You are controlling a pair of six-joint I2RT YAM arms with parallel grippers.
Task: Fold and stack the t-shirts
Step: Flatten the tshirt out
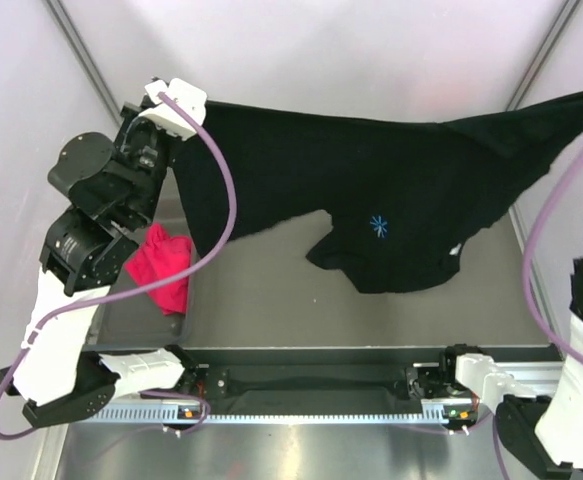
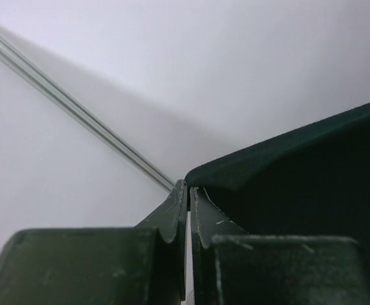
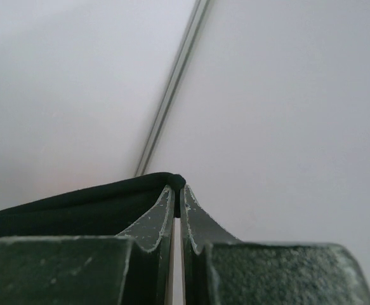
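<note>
- The left gripper (image 2: 188, 190) has its jaws pressed together, pinching an edge of the black shirt (image 1: 371, 180). In the left wrist view the cloth leaves the jaw tips and runs off to the right.
- The right gripper (image 3: 176, 189) has its jaws pressed together on another edge of the same shirt. In the right wrist view the hem folds over the jaw tips and runs off to the left.
- The black shirt hangs in the air, stretched between the two grippers across the far half of the workspace. Its top edge runs nearly straight from the upper left to the upper right of the top view.
- The lower part of the shirt sags toward the desk (image 1: 271, 290). Contact with the desk cannot be confirmed.
- A light-blue starburst print (image 1: 379, 225) shows on the hanging cloth, right of centre.
- A red shirt (image 1: 163, 265) lies bunched at the left, on a dark tray (image 1: 141, 318), well apart from both grippers.
- Pale walls (image 1: 301, 50) enclose the desk on the far side and both flanks.
</note>
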